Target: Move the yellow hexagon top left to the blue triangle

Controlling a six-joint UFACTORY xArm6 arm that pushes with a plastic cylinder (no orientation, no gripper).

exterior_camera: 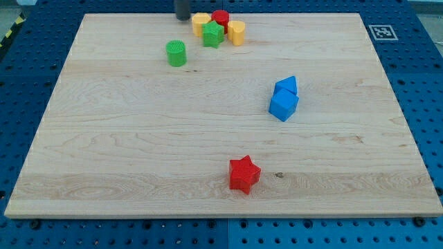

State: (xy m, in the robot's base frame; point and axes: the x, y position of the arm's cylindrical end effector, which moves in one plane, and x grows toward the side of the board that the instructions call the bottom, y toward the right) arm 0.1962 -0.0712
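My tip (183, 19) is at the view's top edge of the board, just left of a tight cluster of blocks. The nearest one is the yellow hexagon (201, 24), a small gap to the tip's right. Next to it are a red cylinder (220, 18), a green star (213, 35) and a second yellow block (237, 32) whose shape I cannot make out. The blue triangle (286, 85) lies at the view's centre right, touching a blue cube (283, 104) just below it.
A green cylinder (176, 53) stands alone below and left of the cluster. A red star (243, 173) lies near the view's bottom centre. The wooden board (104, 159) sits on a blue perforated table, with a marker tag (381, 32) at the top right.
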